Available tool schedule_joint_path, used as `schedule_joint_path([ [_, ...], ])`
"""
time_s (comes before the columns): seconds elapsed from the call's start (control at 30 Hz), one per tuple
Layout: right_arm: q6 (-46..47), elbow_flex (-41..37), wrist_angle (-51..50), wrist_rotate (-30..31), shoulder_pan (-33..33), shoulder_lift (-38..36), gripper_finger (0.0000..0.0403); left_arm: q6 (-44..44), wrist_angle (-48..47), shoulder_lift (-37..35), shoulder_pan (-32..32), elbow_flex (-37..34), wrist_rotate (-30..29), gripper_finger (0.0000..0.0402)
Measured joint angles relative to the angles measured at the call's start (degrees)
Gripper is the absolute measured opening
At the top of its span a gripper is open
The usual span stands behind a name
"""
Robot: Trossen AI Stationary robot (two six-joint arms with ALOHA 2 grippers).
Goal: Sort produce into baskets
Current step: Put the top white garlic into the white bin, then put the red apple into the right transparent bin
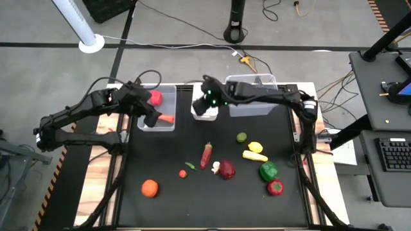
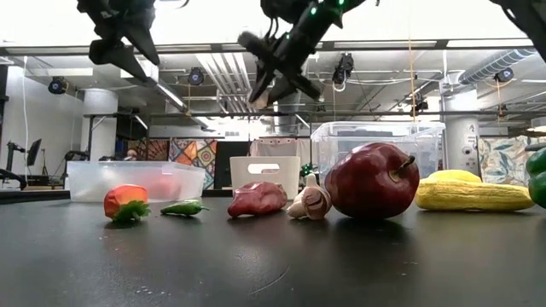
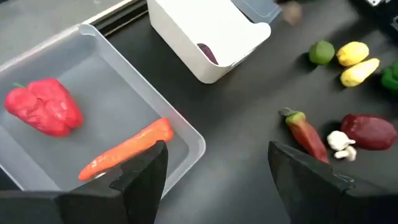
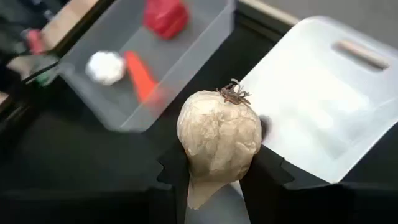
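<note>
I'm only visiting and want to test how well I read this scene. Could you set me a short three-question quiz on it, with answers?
1. True or false: the left gripper is holding the carrot.
2. What does the right gripper hold? A) a lime B) a garlic bulb C) a banana
3. Fill in: the red pepper and the carrot lie in the ___ tub.

Key
1. False: its fingers are open and empty above the tub's corner.
2. B: the garlic bulb is pinched over the white tub.
3. Clear.
</note>
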Motion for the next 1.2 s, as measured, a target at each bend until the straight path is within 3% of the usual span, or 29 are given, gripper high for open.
schedule_joint_path([
  [0.23, -0.74, 0.37, -1.5, -0.85, -4.74, 0.58, 0.0156, -4.95, -0.01, -0.67, -3.56, 0.0, -0.06, 0.0259],
  [0.5, -3.07, 0.37, -2.57, -2.66, -5.46, 0.64, 0.0215, -10.69, 0.04, -0.19, -8.36, 0.0, -2.12, 0.0259],
  [0.83, -6.05, 0.66, -4.32, -7.64, -5.49, -0.61, 0.0232, -19.89, 1.06, -0.03, -15.91, 0.0, -6.43, 0.0259],
  [1.2, -12.96, 2.62, -26.4, -9.92, -1.13, -9.24, 0.0233, -32.74, 1.12, 2.89, -28.77, 0.0, -9.74, 0.0259],
])
